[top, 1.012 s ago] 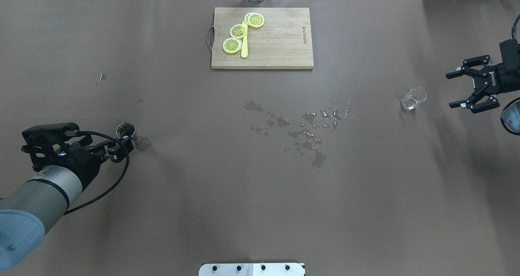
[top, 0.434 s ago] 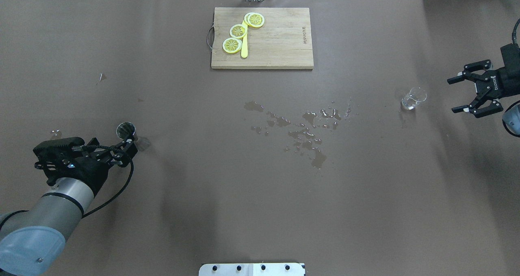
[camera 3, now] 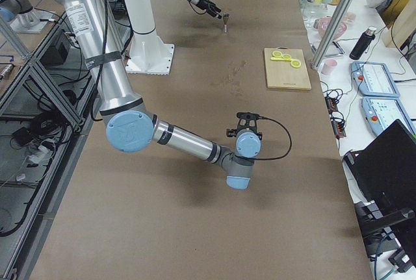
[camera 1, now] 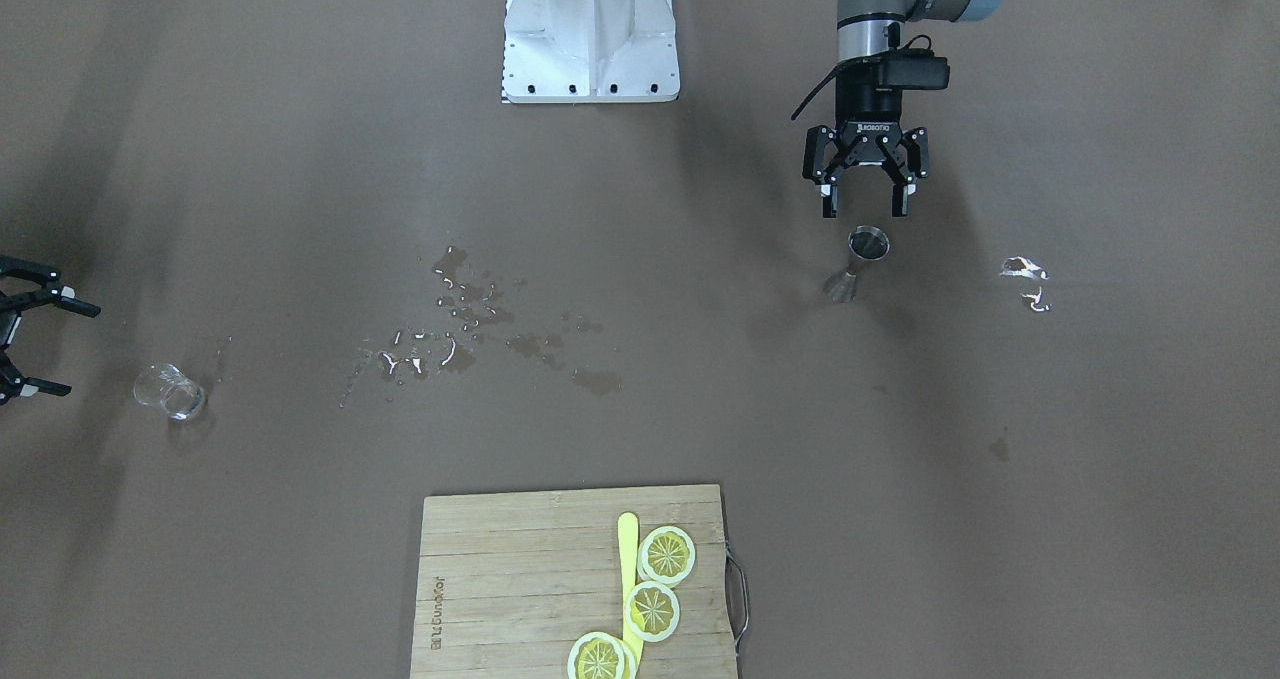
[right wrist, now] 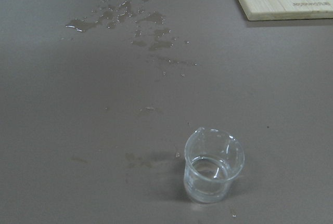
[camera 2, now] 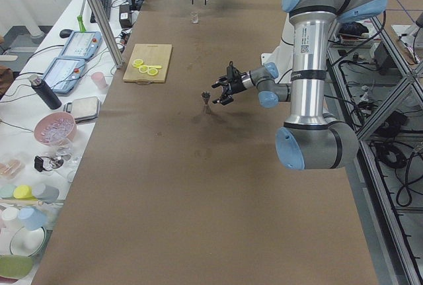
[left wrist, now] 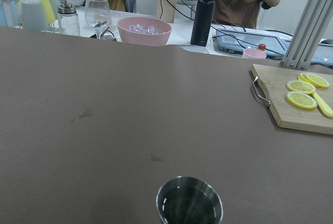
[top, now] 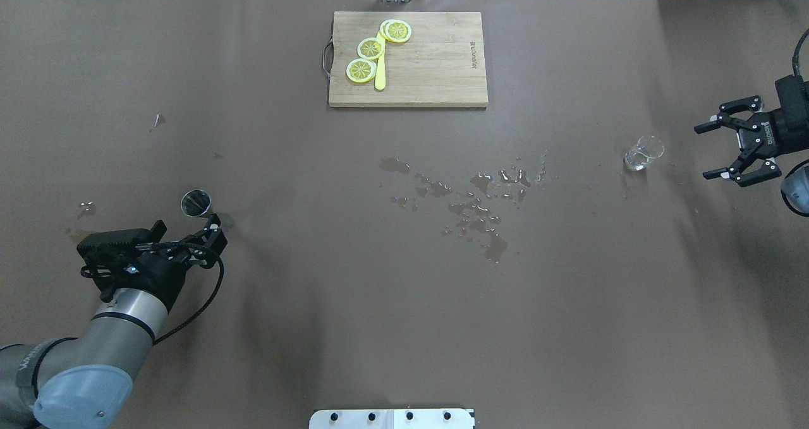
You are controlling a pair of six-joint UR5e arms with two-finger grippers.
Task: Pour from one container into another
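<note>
Just ahead of left gripper (camera 1: 864,211), jigger (camera 1: 866,247)

cutting board (top: 430,62) | lemon slices (top: 370,48) on it | wet spill (top: 478,209) mid-table

The left arm (top: 120,315) comes in from the near left corner of the overhead view, with its grey forearm angled forward and toward the middle. Its wrist is bent so that the left tool (camera 1: 866,211) points away from the robot's base, close to level in the side view. Its two black fingers (camera 1: 826,199) are spread apart with nothing between them.

The right arm (camera 3: 185,142) stretches out low from its base toward the robot's right end. In the overhead view only its wrist and tool show, at the right edge. The right tool (top: 703,151) points inward toward the middle, fingers splayed wide and empty.
</note>
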